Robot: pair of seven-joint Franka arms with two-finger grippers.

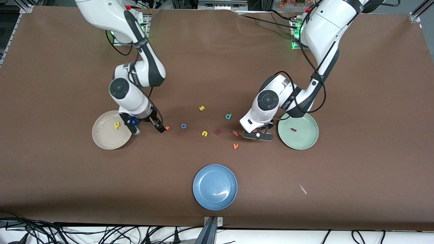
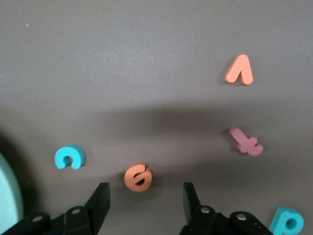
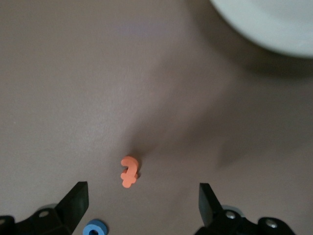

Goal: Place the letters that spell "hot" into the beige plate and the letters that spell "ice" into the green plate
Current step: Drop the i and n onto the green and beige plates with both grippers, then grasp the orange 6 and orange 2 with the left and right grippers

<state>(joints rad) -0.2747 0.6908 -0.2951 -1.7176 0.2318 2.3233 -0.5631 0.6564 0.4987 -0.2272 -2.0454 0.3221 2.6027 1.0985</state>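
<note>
h [image 1: 117, 125] in beige plate [image 1: 103, 142], i [image 1: 293, 129] in green plate [image 1: 307, 142]; four to go; left pincer [image 2: 145, 196] spread over e [image 2: 138, 177]; right pincer [image 3: 142, 198] spread over t [image 3: 129, 172].

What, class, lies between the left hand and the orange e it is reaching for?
Nothing visible. In the left wrist view the left hand has open fingers, and the orange e lies on bare table just ahead of the gap. The teal c lies off to one side, apart from it.
</note>
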